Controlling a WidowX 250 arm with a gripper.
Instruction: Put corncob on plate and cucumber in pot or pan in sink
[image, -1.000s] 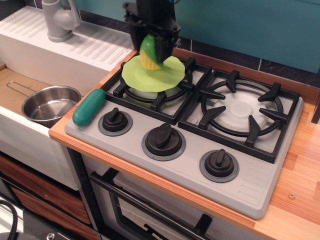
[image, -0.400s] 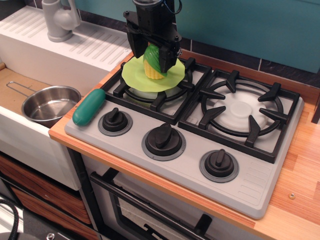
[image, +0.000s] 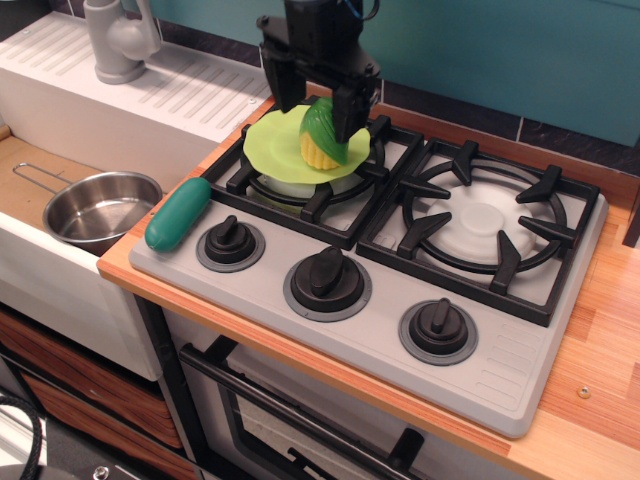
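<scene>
The corncob (image: 322, 140) lies on the plate (image: 268, 150), which rests on the left burner grate (image: 300, 195); the gripper (image: 314, 92) hangs just above it, fingers spread wide and holding nothing; the cucumber (image: 178, 213) lies on the stove's front-left corner; the pot (image: 98, 208) sits in the sink (image: 30, 165).

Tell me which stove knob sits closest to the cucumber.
The leftmost knob; the cucumber lies just left of it, while the other two sit further right.

Corncob (image: 322, 145) lies on the plate (image: 272, 150) beneath the claw (image: 313, 92), cucumber (image: 178, 213) beside the stove knobs.
</scene>
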